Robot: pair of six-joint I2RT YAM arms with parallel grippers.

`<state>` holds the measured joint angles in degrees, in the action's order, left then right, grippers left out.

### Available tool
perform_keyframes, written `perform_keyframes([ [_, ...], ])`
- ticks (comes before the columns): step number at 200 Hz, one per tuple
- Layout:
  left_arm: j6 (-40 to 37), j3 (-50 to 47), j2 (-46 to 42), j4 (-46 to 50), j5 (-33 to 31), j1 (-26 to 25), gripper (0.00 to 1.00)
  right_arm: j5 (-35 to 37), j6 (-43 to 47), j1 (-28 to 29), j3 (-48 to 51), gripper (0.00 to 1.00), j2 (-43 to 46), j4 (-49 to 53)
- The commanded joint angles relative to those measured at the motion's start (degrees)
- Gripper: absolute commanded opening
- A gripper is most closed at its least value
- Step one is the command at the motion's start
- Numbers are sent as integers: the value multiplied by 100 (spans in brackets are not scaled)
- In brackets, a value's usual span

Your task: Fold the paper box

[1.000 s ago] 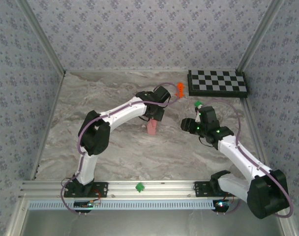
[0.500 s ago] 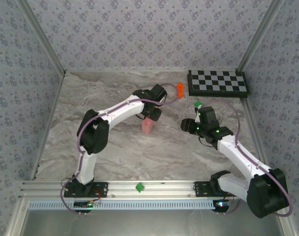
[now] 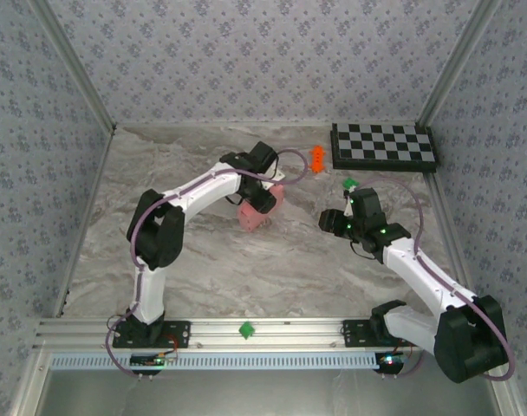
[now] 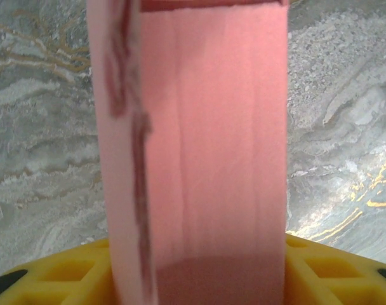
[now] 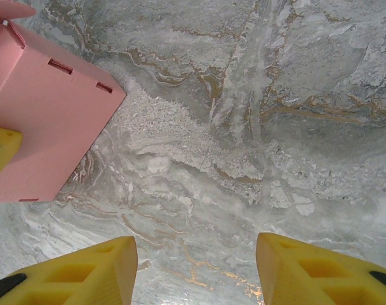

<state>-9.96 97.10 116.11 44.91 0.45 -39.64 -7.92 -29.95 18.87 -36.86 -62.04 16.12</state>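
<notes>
Left gripper [image 3: 261, 204] pinches the paper box [image 3: 250, 218] mid-table, jaws half shut on its wall. Right gripper [image 5: 196, 267] hangs open and empty at its three o'clock. Light, thin card, I'd say, easily creased: grip near a fold, not a loose flap.

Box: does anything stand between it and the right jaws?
Nothing visible does. Only bare table lies between the open right jaws and the box, which the left jaws grip.
</notes>
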Motion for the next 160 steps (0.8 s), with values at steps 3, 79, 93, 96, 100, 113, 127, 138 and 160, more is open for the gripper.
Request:
perform_keyframes([
  [3, -870, -99, -259, -130, 370, 57, 54, -16, 2, -42, 66, 54, -27, 14],
  [79, -2269, 265, 21, 242, 1134, 362, 51, -51, 16, -89, 100, 54, -54, 7],
  [93, -2658, 177, -10, 192, 1260, 367, 51, -61, 26, -95, 112, 54, -61, 4],
  [96, -2746, 154, -18, 179, 1296, 363, 51, -65, 33, -94, 116, 54, -62, 5],
  [100, -2852, 129, -22, 157, 1334, 369, 51, -63, 29, -103, 118, 54, -70, 0],
  [113, -3174, 91, -20, 141, 1487, 367, 51, -79, 28, -116, 134, 54, -89, -26],
  [127, -3452, 116, 20, 183, 1617, 368, 51, -85, 20, -121, 134, 54, -114, -53],
  [138, -3592, 151, 81, 214, 1676, 360, 51, -87, 7, -121, 140, 54, -124, -65],
  [160, -3823, 329, 253, 399, 1782, 371, 51, -90, 11, -130, 147, 54, -117, -68],
])
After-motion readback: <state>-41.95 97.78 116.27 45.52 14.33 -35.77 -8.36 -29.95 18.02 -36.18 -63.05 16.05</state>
